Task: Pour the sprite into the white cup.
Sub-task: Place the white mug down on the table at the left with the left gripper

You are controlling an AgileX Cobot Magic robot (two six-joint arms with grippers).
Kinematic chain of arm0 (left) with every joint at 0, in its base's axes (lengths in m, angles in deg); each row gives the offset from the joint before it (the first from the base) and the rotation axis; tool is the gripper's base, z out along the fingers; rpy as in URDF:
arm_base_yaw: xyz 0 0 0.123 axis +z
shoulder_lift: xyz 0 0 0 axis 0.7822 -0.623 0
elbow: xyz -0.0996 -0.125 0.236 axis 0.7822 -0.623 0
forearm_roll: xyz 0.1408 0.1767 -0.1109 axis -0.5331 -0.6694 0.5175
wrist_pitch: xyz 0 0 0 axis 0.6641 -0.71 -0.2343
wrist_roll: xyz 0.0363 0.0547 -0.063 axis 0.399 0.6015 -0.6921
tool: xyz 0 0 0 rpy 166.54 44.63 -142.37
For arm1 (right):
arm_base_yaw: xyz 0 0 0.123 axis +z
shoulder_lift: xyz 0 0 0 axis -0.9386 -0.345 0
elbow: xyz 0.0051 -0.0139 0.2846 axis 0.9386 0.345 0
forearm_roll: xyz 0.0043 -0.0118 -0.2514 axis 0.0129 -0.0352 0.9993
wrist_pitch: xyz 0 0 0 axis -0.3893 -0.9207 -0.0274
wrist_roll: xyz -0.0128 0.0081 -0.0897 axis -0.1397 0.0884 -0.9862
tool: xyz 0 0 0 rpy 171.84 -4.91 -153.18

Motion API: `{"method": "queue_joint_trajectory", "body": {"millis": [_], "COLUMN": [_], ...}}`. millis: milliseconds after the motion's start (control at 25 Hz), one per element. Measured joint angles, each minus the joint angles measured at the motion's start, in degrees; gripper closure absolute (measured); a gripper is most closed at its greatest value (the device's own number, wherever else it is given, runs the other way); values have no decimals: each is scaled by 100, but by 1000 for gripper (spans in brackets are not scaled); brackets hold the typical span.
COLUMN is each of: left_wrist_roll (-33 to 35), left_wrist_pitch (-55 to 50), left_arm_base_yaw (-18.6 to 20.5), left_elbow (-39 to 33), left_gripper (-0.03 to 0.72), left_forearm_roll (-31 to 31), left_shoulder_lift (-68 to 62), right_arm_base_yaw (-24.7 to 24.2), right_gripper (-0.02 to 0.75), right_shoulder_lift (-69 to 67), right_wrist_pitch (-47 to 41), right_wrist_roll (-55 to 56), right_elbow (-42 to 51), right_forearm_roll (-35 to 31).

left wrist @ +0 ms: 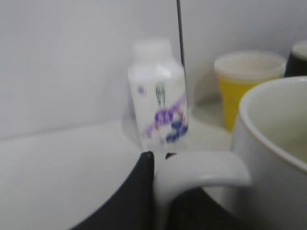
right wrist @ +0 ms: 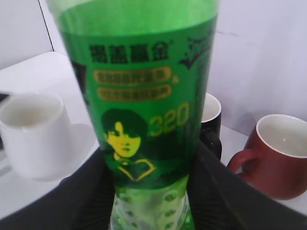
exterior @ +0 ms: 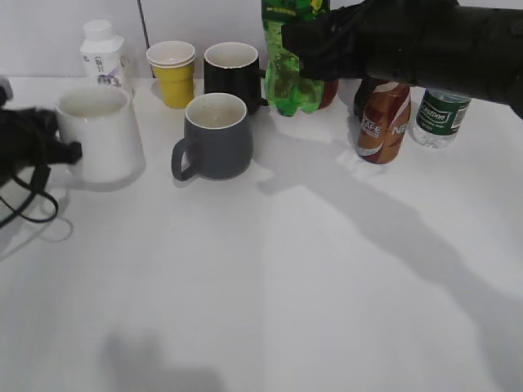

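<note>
The sprite [exterior: 288, 69] is a translucent green bottle with a green label, held upright in the air above the back of the table. My right gripper [exterior: 304, 42] is shut around its middle; the right wrist view shows the bottle [right wrist: 144, 110] filling the frame between the two black fingers [right wrist: 148, 191]. The white cup [exterior: 100, 131] is at the far left, upright and empty. My left gripper [exterior: 67, 151] is shut on its handle [left wrist: 201, 170], seen close up in the left wrist view [left wrist: 160, 160]. The cup also shows in the right wrist view [right wrist: 33, 134].
A grey mug [exterior: 216, 135], a black mug [exterior: 231, 69] and a yellow cup [exterior: 173, 73] stand between the cup and bottle. A white bottle [exterior: 102, 51] is at back left. A brown coffee bottle [exterior: 382, 122], a water bottle [exterior: 441, 117] and a red mug [right wrist: 278, 160] are at right.
</note>
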Motion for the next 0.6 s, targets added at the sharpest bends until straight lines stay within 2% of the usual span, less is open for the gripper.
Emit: {"method": "queue_joint_trajectory", "body": {"millis": [360,600], "left_wrist_roll": [-73,-73], "left_wrist_pitch": [684,862], "left_arm_base_yaw": [16,16], "left_elbow": [19,-296], "left_gripper": [638,491], "left_forearm_roll": [-29,-87], "left_shoulder_lift": [-720,-720], "right_arm_base_yaw": [0,0], "right_gripper": [416,416], "right_shoulder_lift": [0,0], "right_wrist_pitch": [-13,-23], "right_wrist_roll": [30,30], "right_elbow": [0,0], "right_forearm_roll": [-7,-7]}}
